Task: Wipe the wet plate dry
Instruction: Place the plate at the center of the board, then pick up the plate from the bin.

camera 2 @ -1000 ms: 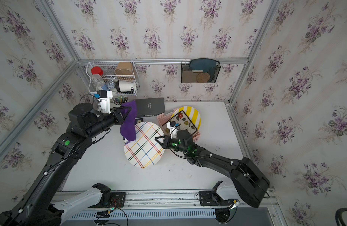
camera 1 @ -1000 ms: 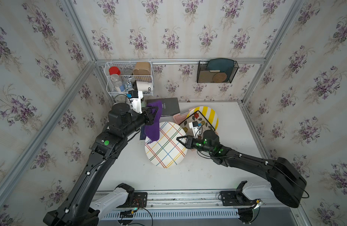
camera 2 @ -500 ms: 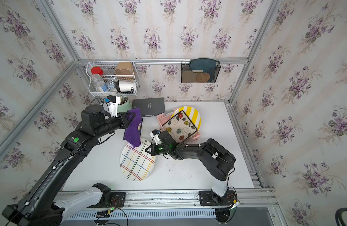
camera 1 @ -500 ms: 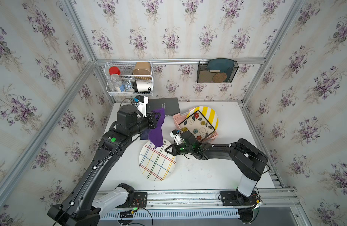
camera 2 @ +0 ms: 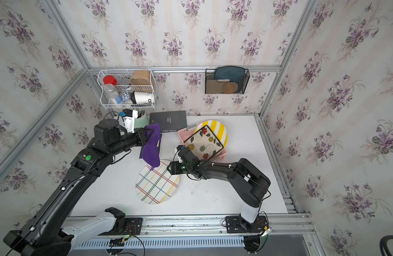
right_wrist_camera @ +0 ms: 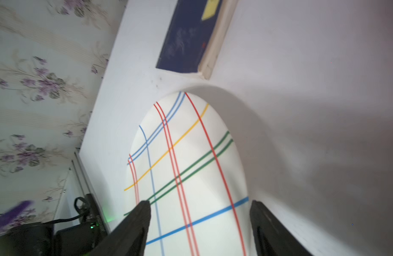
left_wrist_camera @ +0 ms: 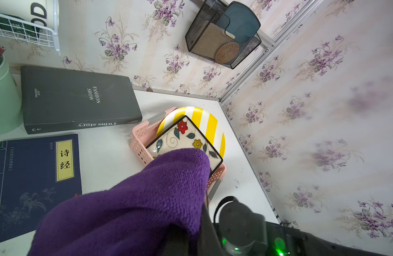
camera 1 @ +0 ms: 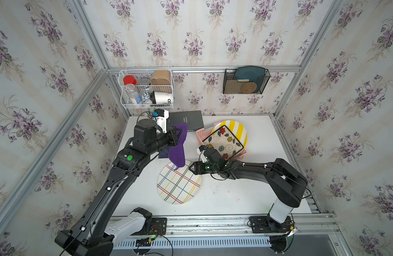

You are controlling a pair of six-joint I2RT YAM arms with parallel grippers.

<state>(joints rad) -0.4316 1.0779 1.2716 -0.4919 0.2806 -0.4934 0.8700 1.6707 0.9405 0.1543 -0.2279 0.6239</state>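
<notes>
While the purple cloth (camera 1: 177,147) is clamped at its upper end by the closed jaws of the left gripper (camera 1: 176,135), the rest is left hanging, and its lower tip is seen over the far rim of the plaid plate (camera 1: 179,181) in both top views; contact between tip and plate cannot be confirmed. Plaid plate is located face up on the white table (camera 1: 235,195), roughly centre, nearer the front rail than the other items. Right gripper (camera 1: 192,170) is positioned at the plate's far-right rim, its arm laid low across the table from the right. From the right wrist view its fingers (right_wrist_camera: 135,223) are seen spread wide, with the plate's striped face visible between them; nothing is gripped. Whether those fingers are touching the rim cannot be told. Much of the left wrist view is filled by the cloth, so the left jaws are hidden there. A pink basket (camera 1: 200,135) is set far-right of the plaid plate, with a yellow-striped plate (camera 1: 241,130) and a floral plate (camera 1: 222,141) leaned in it, floral one in front. A black book (camera 1: 187,119) is laid along the far edge, a blue book (left_wrist_camera: 31,181) just near of it, and a green cup (camera 2: 142,121) of pencils is stood at the far-left corner. On the back wall a wire rack (camera 1: 147,88) and a mesh holder (camera 1: 246,82) are hung.
</notes>
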